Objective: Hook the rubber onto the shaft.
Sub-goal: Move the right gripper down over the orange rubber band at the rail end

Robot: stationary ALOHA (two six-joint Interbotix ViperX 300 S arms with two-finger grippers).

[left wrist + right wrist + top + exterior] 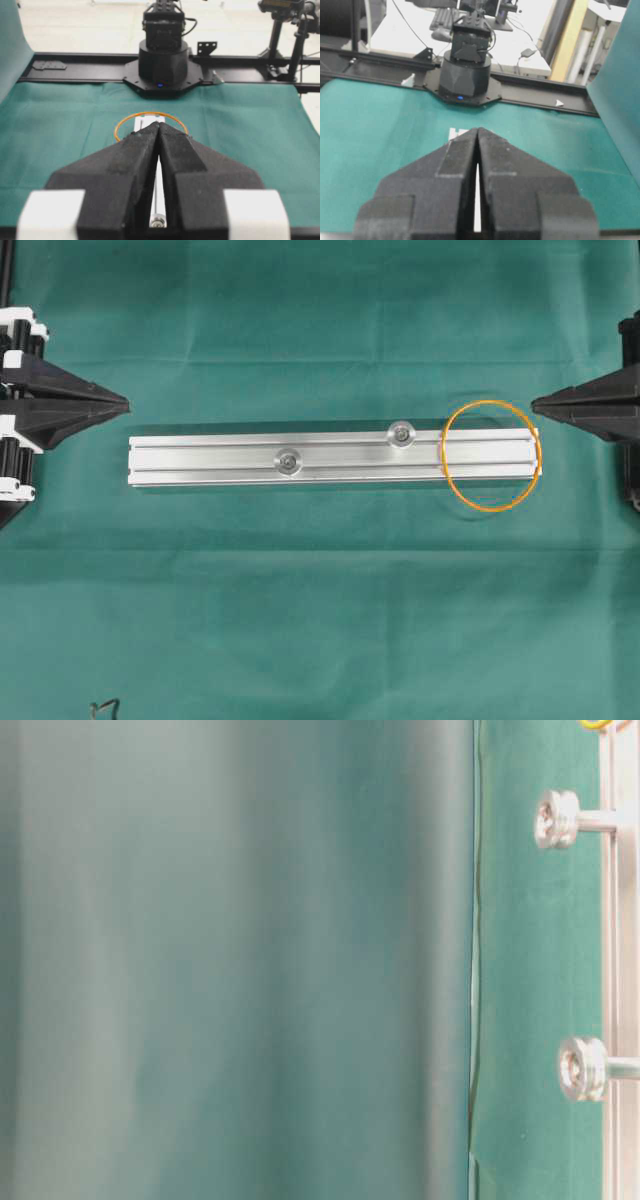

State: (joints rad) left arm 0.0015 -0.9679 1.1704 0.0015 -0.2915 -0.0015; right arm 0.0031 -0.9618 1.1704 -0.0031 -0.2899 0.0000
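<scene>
The thin orange rubber loop [491,455] lies around the right end of the silver aluminium rail [250,460]. Left tool [122,401] and right tool [537,402]: tips together, gripping nothing, clear of the rail.

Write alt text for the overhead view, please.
An orange rubber band lies looped over the right end of a silver rail on green cloth, hooked on neither of its two shafts. The shut left gripper and right gripper wait at either side.
</scene>
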